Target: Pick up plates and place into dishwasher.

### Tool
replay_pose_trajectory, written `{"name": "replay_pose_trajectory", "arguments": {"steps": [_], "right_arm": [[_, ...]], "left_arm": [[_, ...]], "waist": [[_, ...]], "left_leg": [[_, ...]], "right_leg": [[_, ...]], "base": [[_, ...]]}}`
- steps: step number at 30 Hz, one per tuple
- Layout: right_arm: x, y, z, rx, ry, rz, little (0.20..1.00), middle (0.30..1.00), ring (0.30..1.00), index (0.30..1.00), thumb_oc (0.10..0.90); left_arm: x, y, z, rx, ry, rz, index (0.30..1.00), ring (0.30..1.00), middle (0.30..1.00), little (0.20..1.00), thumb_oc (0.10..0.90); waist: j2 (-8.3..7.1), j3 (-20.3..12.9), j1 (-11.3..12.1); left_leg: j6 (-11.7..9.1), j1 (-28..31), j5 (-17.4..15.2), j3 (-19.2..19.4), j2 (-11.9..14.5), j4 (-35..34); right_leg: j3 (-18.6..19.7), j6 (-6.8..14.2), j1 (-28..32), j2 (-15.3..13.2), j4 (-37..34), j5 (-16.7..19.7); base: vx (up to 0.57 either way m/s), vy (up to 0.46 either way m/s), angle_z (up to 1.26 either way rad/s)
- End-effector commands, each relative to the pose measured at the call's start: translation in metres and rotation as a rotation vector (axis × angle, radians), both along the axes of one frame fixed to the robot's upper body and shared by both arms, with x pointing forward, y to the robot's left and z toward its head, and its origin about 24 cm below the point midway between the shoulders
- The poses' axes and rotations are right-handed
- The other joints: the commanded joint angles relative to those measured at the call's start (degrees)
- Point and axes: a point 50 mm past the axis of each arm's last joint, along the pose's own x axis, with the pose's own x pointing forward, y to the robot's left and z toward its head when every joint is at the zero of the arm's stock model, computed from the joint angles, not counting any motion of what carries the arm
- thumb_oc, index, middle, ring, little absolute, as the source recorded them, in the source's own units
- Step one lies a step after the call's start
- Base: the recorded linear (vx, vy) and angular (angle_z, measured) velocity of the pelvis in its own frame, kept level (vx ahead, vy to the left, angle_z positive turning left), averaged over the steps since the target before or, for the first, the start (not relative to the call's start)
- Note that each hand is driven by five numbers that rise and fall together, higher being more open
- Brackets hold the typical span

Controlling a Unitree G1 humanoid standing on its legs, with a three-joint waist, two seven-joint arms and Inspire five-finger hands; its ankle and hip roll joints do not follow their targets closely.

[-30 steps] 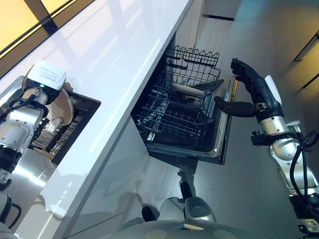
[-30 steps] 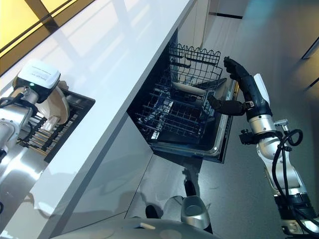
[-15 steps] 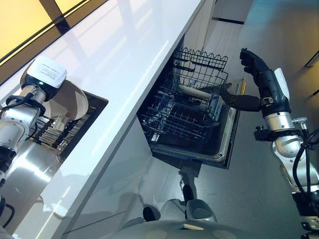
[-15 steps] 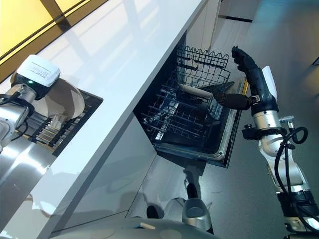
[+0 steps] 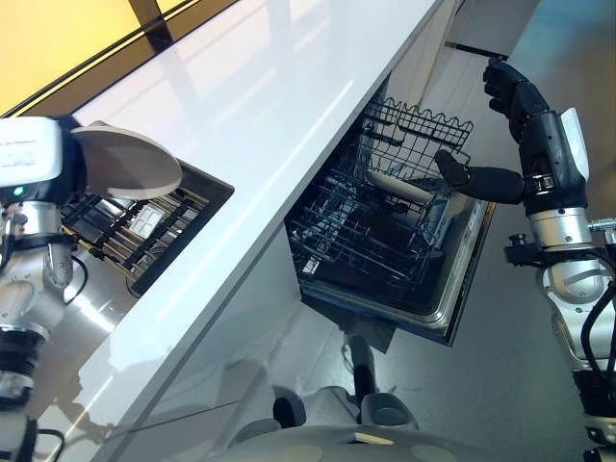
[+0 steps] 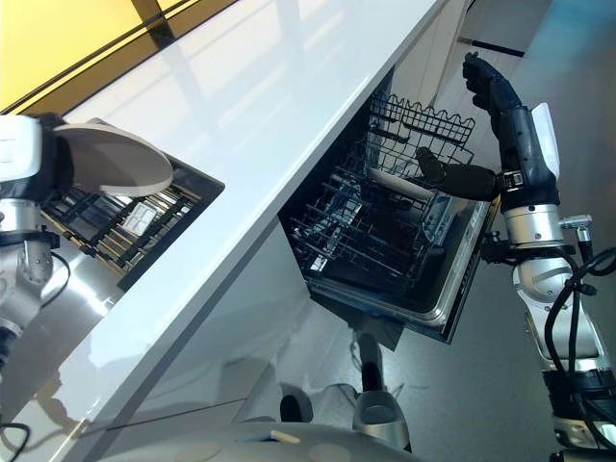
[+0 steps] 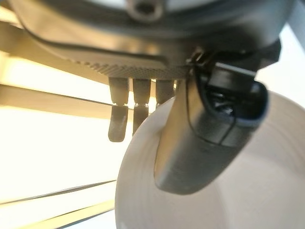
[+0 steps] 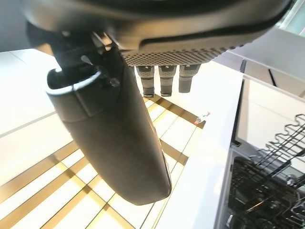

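A white plate [image 5: 125, 164] is lifted flat above the dark dish rack [image 5: 164, 217] sunk in the counter, pinched by my left hand [image 5: 67, 164]. In the left wrist view the thumb [image 7: 205, 138] lies across the plate [image 7: 228, 200], with the fingers [image 7: 118, 121] curled behind its rim. The dishwasher [image 5: 452, 308] stands open under the counter with its wire basket [image 5: 385, 212] pulled out; one white plate [image 5: 397, 186] leans in it. My right hand [image 5: 525, 106] hovers open beside the basket's far corner, thumb [image 5: 481, 178] stretched toward the wires, holding nothing.
The long white counter [image 5: 279, 106] runs between the rack and the dishwasher. A small patch of light shows in the rack. Grey floor [image 5: 500, 385] lies past the open dishwasher door.
My left hand has raised the plate out of the rack and turned it from upright to flat. The camera has swung, shifting the whole scene rightward. The right hand stays by the basket.
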Motion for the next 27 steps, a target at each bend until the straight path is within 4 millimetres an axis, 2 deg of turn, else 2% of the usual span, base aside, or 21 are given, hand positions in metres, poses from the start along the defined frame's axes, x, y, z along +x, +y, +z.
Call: {"name": "replay_pose_trajectory", "arguments": {"steps": [1, 5, 11, 14, 18, 22, 27], "right_arm": [[-0.019, 0.002, 0.043, -0.003, -0.273, 0.055, 0.9, 0.9, 0.9, 0.9, 0.8], [-0.019, 0.001, 0.041, 0.003, -0.261, 0.062, 0.9, 0.9, 0.9, 0.9, 0.8], [-0.021, -0.001, 0.047, 0.031, -0.295, 0.078, 0.9, 0.9, 0.9, 0.9, 0.8], [-0.023, 0.001, 0.056, 0.047, -0.359, 0.106, 0.9, 0.9, 0.9, 0.9, 0.8], [-0.024, 0.015, 0.07, 0.042, -0.421, 0.181, 0.9, 0.9, 0.9, 0.9, 0.8], [-0.021, 0.032, 0.076, 0.038, -0.368, 0.339, 0.9, 0.9, 0.9, 0.9, 0.8], [-0.01, 0.068, 0.08, 0.048, -0.313, 0.543, 0.9, 0.9, 0.9, 0.9, 0.8]], "left_arm": [[-0.014, 0.011, 0.055, 0.05, -0.381, 0.019, 0.3, 0.3, 0.3, 0.2, 0.1], [-0.015, 0.005, 0.059, 0.049, -0.458, -0.017, 0.3, 0.3, 0.3, 0.2, 0.1], [-0.018, -0.006, 0.084, 0.112, -0.613, -0.123, 0.3, 0.3, 0.3, 0.2, 0.1], [-0.021, -0.017, 0.105, 0.136, -0.701, -0.216, 0.3, 0.3, 0.3, 0.2, 0.1], [-0.023, -0.036, 0.122, 0.125, -0.768, -0.336, 0.3, 0.3, 0.3, 0.2, 0.1], [-0.023, -0.059, 0.131, 0.121, -0.77, -0.455, 0.3, 0.3, 0.3, 0.2, 0.1], [-0.015, -0.095, 0.133, 0.15, -0.728, -0.601, 0.3, 0.3, 0.3, 0.2, 0.1]], "waist": [[0.17, -7.67, -0.69], [-0.14, -7.91, -0.96], [-0.1, -8.2, -1.09], [0.12, -8.4, -0.6], [0.31, -8.53, 0.2], [0.16, -8.58, 1.05], [-0.15, -8.87, 3.05]], "left_leg": [[4.84, -1.67, -4.88, -0.69, -5.87, 0.65], [4.69, -1.47, -4.89, -0.43, -5.73, 0.49], [4.36, -1.71, -4.9, -0.14, -5.53, 0.89], [4.18, -1.9, -5.05, -0.33, -5.47, 1.3], [3.9, -2.02, -5.21, -0.98, -5.41, 1.9], [3.55, -1.99, -5.08, -1.9, -5.28, 2.02], [3.13, -2.25, -4.6, -3.78, -5.08, 1.96]], "right_leg": [[1.27, 2.53, -1.16, 4.68, 8.22, -8.28], [1.33, 2.4, -0.98, 4.73, 7.89, -8.37], [1.23, 2.08, -0.86, 4.86, 7.47, -8.64], [0.92, 1.76, -0.66, 4.96, 7.38, -9.06], [0.19, 1.37, -0.3, 5.08, 7.78, -9.71], [-1.02, 0.92, 0.24, 5.07, 8.12, -10.44], [-3.15, 0.27, 0.94, 4.96, 8.59, -11.36]], "base": [[0.0, 0.0, 0.0], [0.0, -0.004, -0.01], [-0.01, -0.012, -0.03], [-0.02, -0.014, 0.0], [-0.05, -0.025, 0.02], [-0.06, -0.044, 0.11], [-0.08, -0.07, 0.31]]}}
